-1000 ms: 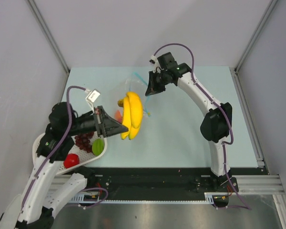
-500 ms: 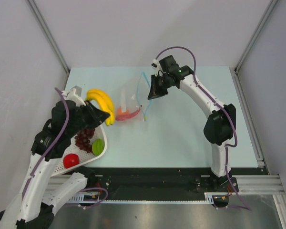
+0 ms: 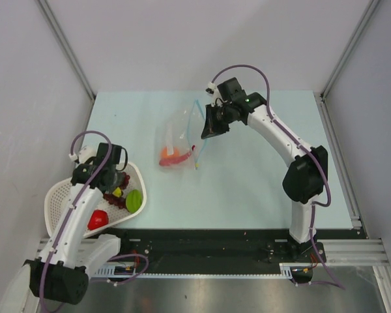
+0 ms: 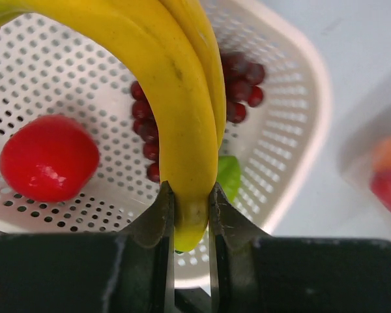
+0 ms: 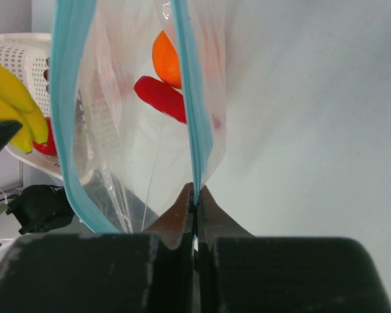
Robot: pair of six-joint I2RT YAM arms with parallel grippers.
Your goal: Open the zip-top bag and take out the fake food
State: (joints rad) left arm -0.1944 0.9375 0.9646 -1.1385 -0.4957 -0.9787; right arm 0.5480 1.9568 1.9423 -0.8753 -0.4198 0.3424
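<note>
The clear zip-top bag [image 3: 177, 135] hangs open over the mat, and my right gripper [image 3: 207, 129] is shut on its light blue zip strip [image 5: 194, 124]. An orange ball [image 5: 166, 59] and a red piece [image 5: 159, 98] lie inside the bag. My left gripper [image 4: 191, 215] is shut on the end of the yellow banana [image 4: 176, 111] and holds it over the white mesh basket [image 4: 313, 117]. In the basket lie the grape bunch [image 4: 238, 72], a red round piece [image 4: 49, 166] and a green oval [image 4: 229, 176]. In the top view the left gripper [image 3: 112, 180] hides most of the banana.
The basket [image 3: 55, 195] sits at the mat's front left corner, partly over the edge. Grey walls with metal rails enclose the light blue mat [image 3: 260, 182]. The black base rail runs along the near edge.
My left arm carried the banana from beside the bag leftward and down over the basket. The right gripper kept hold of the zip strip and barely moved.
</note>
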